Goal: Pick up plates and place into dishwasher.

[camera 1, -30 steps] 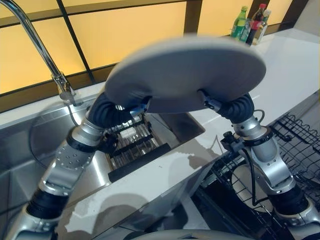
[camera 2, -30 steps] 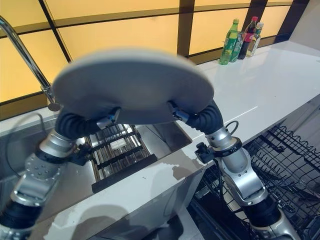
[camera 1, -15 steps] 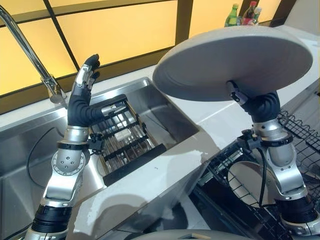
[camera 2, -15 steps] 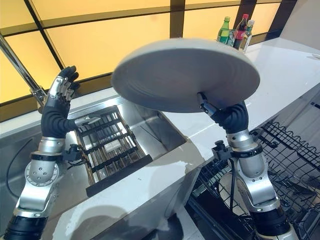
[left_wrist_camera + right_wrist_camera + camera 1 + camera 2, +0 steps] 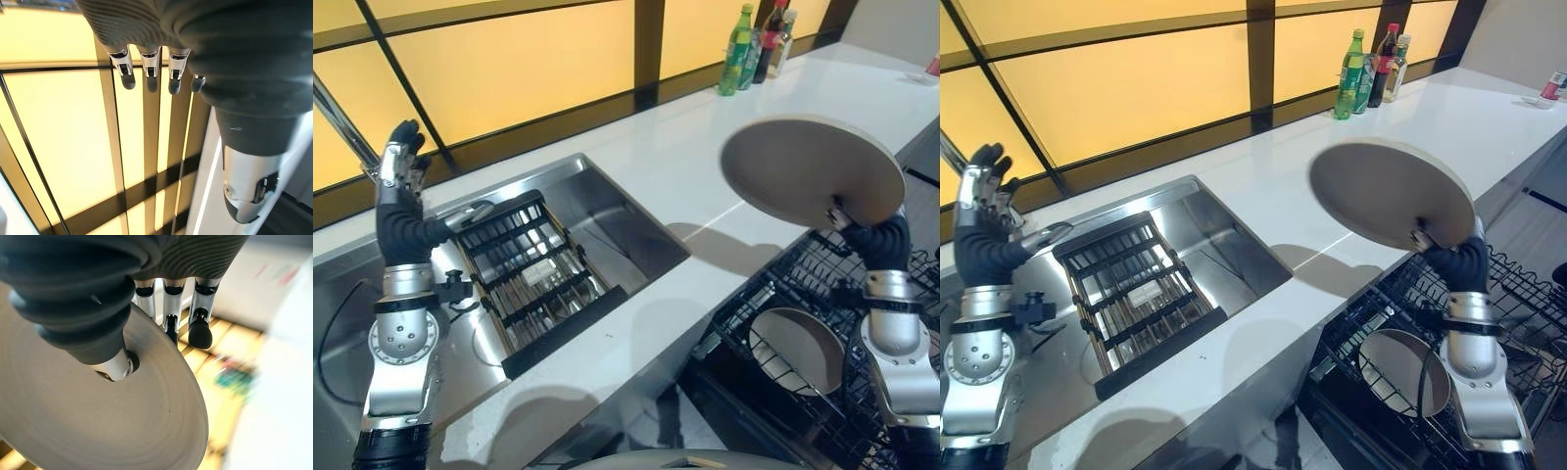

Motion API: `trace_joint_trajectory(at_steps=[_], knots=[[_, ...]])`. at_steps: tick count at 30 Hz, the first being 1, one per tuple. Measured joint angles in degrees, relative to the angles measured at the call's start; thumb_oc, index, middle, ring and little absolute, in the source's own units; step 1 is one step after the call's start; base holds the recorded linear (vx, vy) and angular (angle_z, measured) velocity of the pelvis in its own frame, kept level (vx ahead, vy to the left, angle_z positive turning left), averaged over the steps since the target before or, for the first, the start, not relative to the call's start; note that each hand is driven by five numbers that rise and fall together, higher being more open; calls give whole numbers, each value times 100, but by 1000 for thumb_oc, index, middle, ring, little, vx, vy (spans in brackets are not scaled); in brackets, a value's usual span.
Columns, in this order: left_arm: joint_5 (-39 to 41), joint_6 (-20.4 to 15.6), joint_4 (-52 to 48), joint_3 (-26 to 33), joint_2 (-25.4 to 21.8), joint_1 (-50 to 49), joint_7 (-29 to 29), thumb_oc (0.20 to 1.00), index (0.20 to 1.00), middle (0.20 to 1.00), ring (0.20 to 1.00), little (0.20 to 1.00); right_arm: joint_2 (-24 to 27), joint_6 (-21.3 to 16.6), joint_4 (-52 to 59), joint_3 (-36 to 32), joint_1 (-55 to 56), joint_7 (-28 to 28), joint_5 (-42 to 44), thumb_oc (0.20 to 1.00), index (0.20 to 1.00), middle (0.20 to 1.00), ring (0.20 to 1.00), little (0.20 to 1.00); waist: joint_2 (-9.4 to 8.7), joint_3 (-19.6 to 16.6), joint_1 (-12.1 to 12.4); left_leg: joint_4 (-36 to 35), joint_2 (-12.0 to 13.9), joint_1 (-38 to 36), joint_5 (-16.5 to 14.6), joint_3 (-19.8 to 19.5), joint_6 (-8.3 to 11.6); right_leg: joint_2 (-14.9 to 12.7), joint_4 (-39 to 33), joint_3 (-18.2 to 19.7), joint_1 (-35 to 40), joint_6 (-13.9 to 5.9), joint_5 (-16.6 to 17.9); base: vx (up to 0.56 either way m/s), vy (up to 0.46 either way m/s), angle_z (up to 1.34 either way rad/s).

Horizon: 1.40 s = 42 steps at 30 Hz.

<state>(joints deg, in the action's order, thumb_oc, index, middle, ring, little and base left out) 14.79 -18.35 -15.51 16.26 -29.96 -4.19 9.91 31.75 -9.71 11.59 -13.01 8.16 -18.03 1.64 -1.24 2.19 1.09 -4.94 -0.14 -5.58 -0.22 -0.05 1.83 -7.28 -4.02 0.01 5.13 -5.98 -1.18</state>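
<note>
A round grey plate (image 5: 808, 181) hangs tilted in the air at the right, over the counter's edge and the open dishwasher rack (image 5: 740, 311). My right hand (image 5: 878, 242) is shut on its lower right rim, thumb (image 5: 113, 366) on one face and fingers (image 5: 168, 308) behind the other. A second plate (image 5: 800, 349) stands in the rack below. My left hand (image 5: 397, 191) is raised above the sink at the far left, fingers (image 5: 149, 73) straight and holding nothing.
A steel sink (image 5: 628, 223) holds a dark wire drying rack (image 5: 533, 269), with a faucet (image 5: 340, 119) behind it. The white counter (image 5: 695, 157) runs to the right, with bottles (image 5: 754, 39) at its back edge.
My left hand let go of the plate and drew back to the left. My right hand carried the plate rightward and lower, over the dishwasher rack. The camera has also shifted.
</note>
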Motion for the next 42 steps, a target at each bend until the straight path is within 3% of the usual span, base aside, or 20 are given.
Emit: trace_joint_trajectory(at_steps=[4,10,14,20,27,31,35,42], knots=[[9,13,170,188,4,-46,13,1000,1000,1000,1000,1000,-4,183,-397,-94,116,-257,-94,200,200,200,200,200,20,141,-51,-1,5,-86,-15,154,-15,13,181,119,-116,-12,-5,39,78,-25],[69,75,286,303,-26,-92,5,1000,1000,1000,1000,1000,-30,338,-697,-191,113,-428,-101,200,200,200,200,200,38,389,-146,40,3,-99,-32,387,-61,-5,712,2,-540,-30,-53,50,-39,-32],[79,186,354,284,-67,-65,44,1000,1000,1000,1000,1000,-27,350,-1041,-178,84,-687,-177,200,200,200,200,200,41,443,-167,93,43,-36,-48,440,-42,0,422,138,-532,-39,73,-42,-202,-18],[51,245,681,0,-242,307,373,1000,1000,1000,1000,1000,-11,355,-1619,29,-150,-1170,-336,200,200,200,200,200,215,713,-206,335,46,450,-57,288,-23,20,295,110,-740,16,289,-6,-260,5],[53,364,678,37,-250,238,413,1000,1000,1000,1000,1000,84,636,-1712,47,-180,-1472,-715,200,200,200,200,200,212,879,-167,376,127,511,-84,5,59,116,-29,-94,-484,65,336,98,-259,20],[65,454,677,25,-302,252,499,1000,1000,1000,1000,1000,249,765,-1768,53,-335,-1725,-904,200,200,200,200,200,194,1077,-172,501,151,681,-88,-86,87,142,-1,-151,-553,83,324,-74,-159,13],[72,450,678,-335,-767,501,874,1000,1000,1000,1000,1000,623,829,-2042,56,-793,-2146,-1094,200,200,200,200,200,259,1481,-187,900,189,1356,-89,-186,125,181,338,-211,-1162,146,339,-154,-94,9],[73,415,677,-605,-1011,812,1410,1000,1000,1000,1000,1000,1330,1366,-2458,312,-1335,-2256,-1750,200,200,200,200,200,436,1977,-201,1223,207,1933,-72,-221,150,197,878,-228,-1842,195,253,-53,-46,0]])
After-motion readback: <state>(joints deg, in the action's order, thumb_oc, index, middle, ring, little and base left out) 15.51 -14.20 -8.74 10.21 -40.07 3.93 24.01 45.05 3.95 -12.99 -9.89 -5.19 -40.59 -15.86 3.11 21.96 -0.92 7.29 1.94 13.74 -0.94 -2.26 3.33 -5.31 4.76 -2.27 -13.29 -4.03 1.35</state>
